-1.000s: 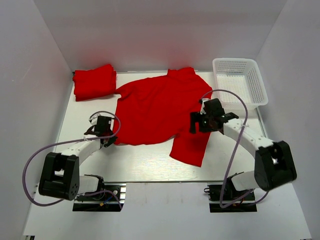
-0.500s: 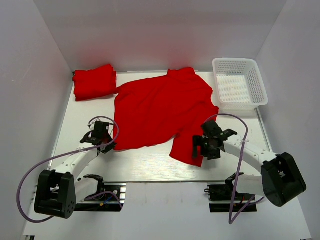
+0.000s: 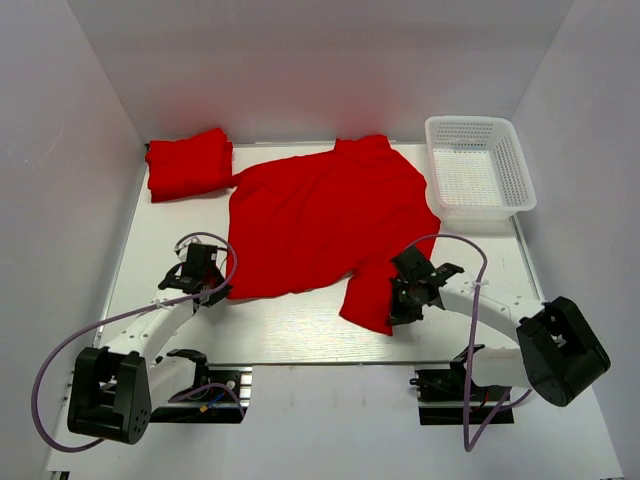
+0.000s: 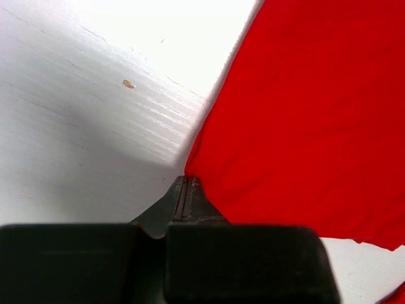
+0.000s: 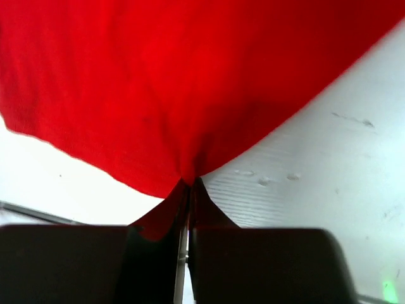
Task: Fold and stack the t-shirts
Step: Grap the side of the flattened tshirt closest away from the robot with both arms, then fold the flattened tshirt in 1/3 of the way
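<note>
One red t-shirt (image 3: pixel 320 220) lies spread flat in the middle of the table. Its near-right sleeve hangs toward the front edge. My left gripper (image 3: pixel 218 293) is shut on the shirt's near-left corner. In the left wrist view the cloth (image 4: pixel 304 114) starts right at the closed gripper (image 4: pixel 188 180). My right gripper (image 3: pixel 393 315) is shut on the near end of that sleeve. In the right wrist view the red cloth (image 5: pixel 158 82) puckers into the closed gripper (image 5: pixel 190 183). A folded pile of red t-shirts (image 3: pixel 188 163) sits at the back left.
A white mesh basket (image 3: pixel 478 165) stands at the back right, beside the shirt's far-right sleeve. White walls enclose the table on three sides. A bare strip of white tabletop (image 3: pixel 280 325) runs along the front between my two arms.
My right gripper moved from the shirt's right edge toward the front, down to the sleeve's near end, and shut on it. My left gripper drew slightly nearer, still shut.
</note>
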{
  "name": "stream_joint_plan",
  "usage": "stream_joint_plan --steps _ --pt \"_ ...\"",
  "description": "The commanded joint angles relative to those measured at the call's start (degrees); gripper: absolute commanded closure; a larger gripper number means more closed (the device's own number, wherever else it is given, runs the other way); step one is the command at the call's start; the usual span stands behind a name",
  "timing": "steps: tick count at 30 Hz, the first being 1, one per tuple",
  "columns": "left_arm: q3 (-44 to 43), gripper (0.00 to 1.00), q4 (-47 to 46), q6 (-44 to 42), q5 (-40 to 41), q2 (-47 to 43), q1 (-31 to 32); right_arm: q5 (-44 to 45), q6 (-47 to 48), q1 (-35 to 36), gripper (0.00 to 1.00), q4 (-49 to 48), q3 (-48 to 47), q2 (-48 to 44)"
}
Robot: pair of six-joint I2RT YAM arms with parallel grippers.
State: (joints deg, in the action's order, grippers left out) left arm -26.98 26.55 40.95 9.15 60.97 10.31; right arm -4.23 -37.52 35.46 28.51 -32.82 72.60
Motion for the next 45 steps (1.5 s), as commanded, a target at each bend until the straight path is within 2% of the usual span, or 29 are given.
stream_joint_plan --steps 1,6,7,8,13,18,22,27,29,38,45 --pt "0.2 1.00 0.6 -0.4 0.9 -1.8 0.2 6.8 -5.8 0.4 1.00 4.9 1.6 -1.8" --pt "0.2 1.00 4.2 1.0 1.6 -2.9 0.2 17.4 -12.1 0.7 1.00 11.8 0.7 -13.1" --pt "-0.3 1.00 4.9 1.7 2.4 -2.9 0.2 22.1 -12.9 0.8 1.00 17.6 0.0 -18.1" --pt "-0.4 1.00 5.5 2.5 2.4 -2.9 0.2 23.4 -15.0 0.9 1.00 19.4 -0.9 -19.7" --pt "-1.5 1.00 9.1 3.6 0.5 -2.9 0.2 22.4 -19.2 1.0 1.00 31.8 -3.7 -26.3" --pt "-0.3 1.00 12.2 4.2 -1.4 -2.9 0.2 18.7 -20.7 1.4 1.00 35.8 -3.9 -29.3" --pt "-0.8 1.00 14.1 4.2 -3.9 -2.9 0.8 17.4 -15.3 1.5 1.00 32.8 -2.9 -28.4" --pt "-1.3 1.00 8.0 5.6 -5.4 -4.0 0.8 19.5 -9.3 1.3 1.00 16.8 -3.0 -25.6" --pt "-1.8 1.00 6.3 6.2 -6.2 -4.0 0.8 20.8 -6.0 1.3 1.00 13.8 -4.2 -24.5" --pt "-9.7 1.00 1.1 6.0 0.6 0.0 0.1 34.7 -1.2 0.5 1.00 -0.3 -9.9 -17.5" --pt "-18.7 1.00 0.0 6.0 7.9 11.7 -0.5 40.9 6.0 -1.0 1.00 -9.3 -16.4 -8.2"
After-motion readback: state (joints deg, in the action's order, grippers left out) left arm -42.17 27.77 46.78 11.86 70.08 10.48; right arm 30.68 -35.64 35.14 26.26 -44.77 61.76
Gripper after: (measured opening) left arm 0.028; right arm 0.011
